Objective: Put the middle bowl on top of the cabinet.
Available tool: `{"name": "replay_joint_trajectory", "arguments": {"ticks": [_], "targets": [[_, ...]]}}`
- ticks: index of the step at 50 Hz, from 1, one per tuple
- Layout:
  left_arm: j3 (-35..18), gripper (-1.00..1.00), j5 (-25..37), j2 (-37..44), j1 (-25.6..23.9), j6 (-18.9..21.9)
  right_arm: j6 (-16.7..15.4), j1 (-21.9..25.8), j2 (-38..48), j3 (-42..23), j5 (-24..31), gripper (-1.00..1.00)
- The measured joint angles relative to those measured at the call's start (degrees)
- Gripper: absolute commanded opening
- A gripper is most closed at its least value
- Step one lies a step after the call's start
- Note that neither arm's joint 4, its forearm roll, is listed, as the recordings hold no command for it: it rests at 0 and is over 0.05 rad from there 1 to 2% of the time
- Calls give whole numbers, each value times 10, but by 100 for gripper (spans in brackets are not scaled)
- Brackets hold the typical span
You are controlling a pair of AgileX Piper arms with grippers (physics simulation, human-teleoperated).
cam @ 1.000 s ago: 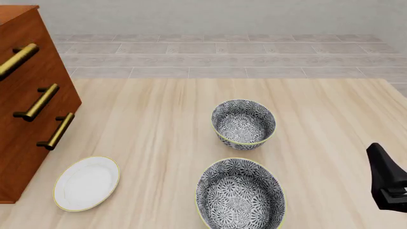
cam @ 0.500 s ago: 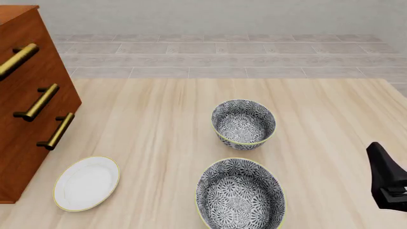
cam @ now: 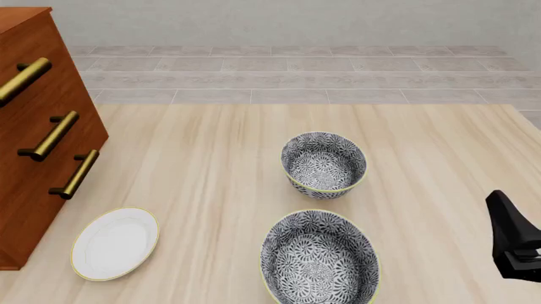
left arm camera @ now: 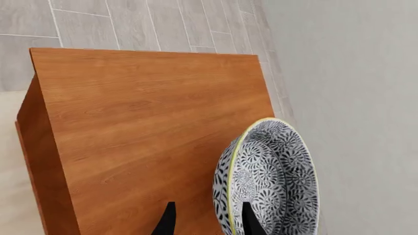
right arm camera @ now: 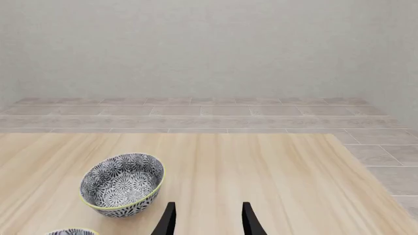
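Note:
The middle bowl (left arm camera: 274, 181), black-and-white floral with a thin yellow rim, sits on the flat top of the reddish-brown cabinet (left arm camera: 150, 122) in the left wrist view. My left gripper (left arm camera: 207, 223) is open, one finger outside the bowl's wall and the other (left arm camera: 251, 223) over its inside. In the front view only the cabinet's drawer front (cam: 42, 145) with brass handles shows, and the bowl and left arm are out of frame. My right gripper (right arm camera: 207, 220) is open and empty over the table. Its dark arm (cam: 513, 244) shows at the right edge.
Two more patterned bowls stand on the wooden table, one in the middle (cam: 324, 163) and one at the front edge (cam: 320, 258). A flat white plate (cam: 115, 243) lies beside the cabinet's foot. A grey tiled floor and wall lie beyond the table.

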Motion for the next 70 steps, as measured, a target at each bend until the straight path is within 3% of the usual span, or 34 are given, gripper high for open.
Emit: {"name": "replay_joint_trajectory", "arguments": {"ticks": [45, 70], "targets": [[67, 100, -33, -102, -35, -20, -3, -4, -4, -4, 5, 100], [78, 100, -36, -122, -46, -25, -4, -4, -12, 1, 12, 100]]}}
